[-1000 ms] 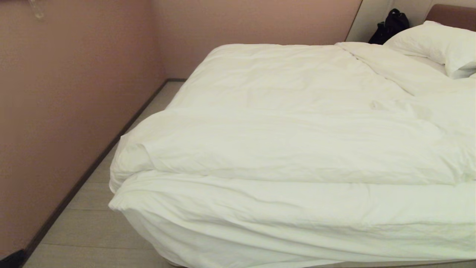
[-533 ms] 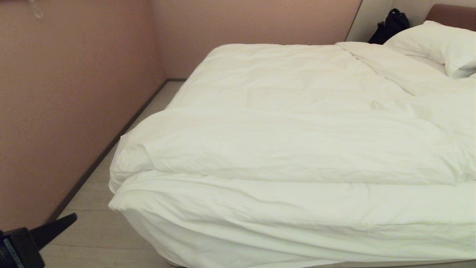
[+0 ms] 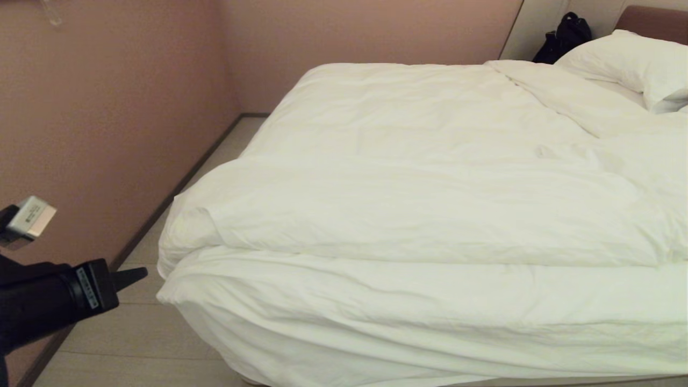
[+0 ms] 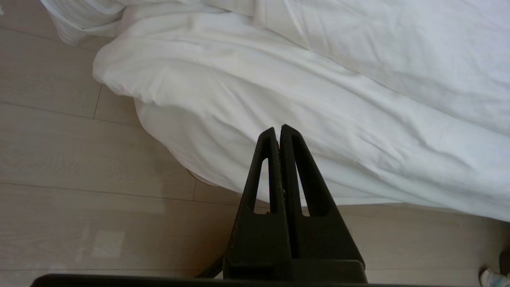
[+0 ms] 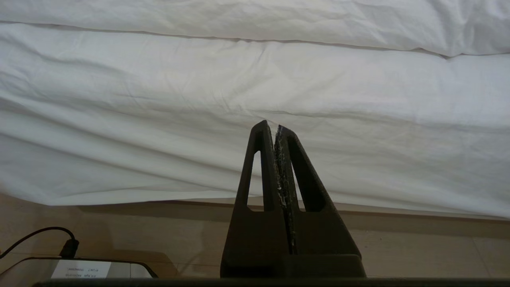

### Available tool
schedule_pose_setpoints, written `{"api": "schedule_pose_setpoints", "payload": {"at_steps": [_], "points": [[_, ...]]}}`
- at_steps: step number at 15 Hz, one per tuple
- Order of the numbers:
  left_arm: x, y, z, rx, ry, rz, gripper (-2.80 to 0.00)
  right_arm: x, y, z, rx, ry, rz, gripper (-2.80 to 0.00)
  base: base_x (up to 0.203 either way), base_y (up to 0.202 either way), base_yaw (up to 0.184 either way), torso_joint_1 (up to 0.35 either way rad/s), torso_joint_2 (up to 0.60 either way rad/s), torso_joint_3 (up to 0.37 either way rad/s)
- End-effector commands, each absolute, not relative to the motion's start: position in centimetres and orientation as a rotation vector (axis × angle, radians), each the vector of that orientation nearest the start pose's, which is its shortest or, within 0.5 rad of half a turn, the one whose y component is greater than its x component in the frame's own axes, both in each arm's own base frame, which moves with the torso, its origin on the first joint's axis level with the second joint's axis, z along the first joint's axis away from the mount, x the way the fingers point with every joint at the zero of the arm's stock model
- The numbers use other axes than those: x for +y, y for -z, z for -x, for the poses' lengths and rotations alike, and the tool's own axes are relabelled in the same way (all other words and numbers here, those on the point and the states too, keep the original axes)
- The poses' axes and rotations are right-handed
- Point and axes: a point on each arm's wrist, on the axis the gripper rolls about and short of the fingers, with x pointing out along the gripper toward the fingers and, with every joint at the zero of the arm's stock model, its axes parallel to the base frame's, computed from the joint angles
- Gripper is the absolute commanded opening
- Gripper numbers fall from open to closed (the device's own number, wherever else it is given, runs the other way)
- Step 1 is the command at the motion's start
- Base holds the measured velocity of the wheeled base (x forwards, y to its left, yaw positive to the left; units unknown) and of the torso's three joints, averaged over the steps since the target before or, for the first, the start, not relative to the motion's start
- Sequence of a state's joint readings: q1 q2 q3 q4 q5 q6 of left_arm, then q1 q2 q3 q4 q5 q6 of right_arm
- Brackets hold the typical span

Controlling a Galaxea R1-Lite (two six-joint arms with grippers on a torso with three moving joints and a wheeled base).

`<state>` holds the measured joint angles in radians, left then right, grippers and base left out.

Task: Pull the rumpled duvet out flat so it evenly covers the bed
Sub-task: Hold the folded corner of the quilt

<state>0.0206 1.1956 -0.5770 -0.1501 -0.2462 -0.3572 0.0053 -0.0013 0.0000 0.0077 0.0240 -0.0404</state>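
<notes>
A: Which step is in hand?

B: I'd judge it's the approach. The left gripper (image 3: 141, 274) is hanging over the floor (image 3: 134, 333) just beside the near corner of the duvet (image 3: 408, 215), fingers pressed together and holding nothing. The duvet is lying on the bed (image 3: 653, 21), doubled back on itself into a thick fold across the near half, with its lower layer spilling over the bed's near edge.

A: And the right one?

B: The right gripper (image 5: 275, 128) is sitting low in front of the duvet's overhanging edge, pincer together as well, gripping nothing. It's looking parked to me.

A: What is the next move calling for?

B: The left fingers are going to have to part, reach the duvet's folded corner, then clamp on enough cloth to drag the fold toward the foot. That's my reading, not something shown.

A: What is one view giving that another isn't?

B: The head view is showing the whole fold, the pillow (image 3: 634, 64) by the headboard and a dark bag (image 3: 564, 35) beyond the duvet's far side. The left wrist view is showing the duvet's corner drooping toward the floor, possibly touching it, though I can't tell. The right wrist view alone is showing a cabled device (image 5: 83, 269) on the floor below the duvet's edge.
</notes>
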Motion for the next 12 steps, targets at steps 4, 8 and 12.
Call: {"api": "schedule_pose_setpoints", "payload": {"at_steps": [4,8,12], "points": [[0.7,-18.7,-21.7,0.57,0.088,0.435,-2.8,0.0,-7.5,2.3,0.007,-0.029,0.041,-2.8,0.0,0.0,0.0,0.0,0.0,0.0],[1.2,-18.4,-24.8,0.592,0.069,0.439,-2.8,0.0,-7.5,2.3,0.007,-0.031,0.041,-2.8,0.0,0.0,0.0,0.0,0.0,0.0],[1.4,-17.4,-27.4,0.607,0.066,0.438,-2.8,0.0,-7.5,2.3,0.007,-0.031,0.041,-2.8,0.0,0.0,0.0,0.0,0.0,0.0]]}}
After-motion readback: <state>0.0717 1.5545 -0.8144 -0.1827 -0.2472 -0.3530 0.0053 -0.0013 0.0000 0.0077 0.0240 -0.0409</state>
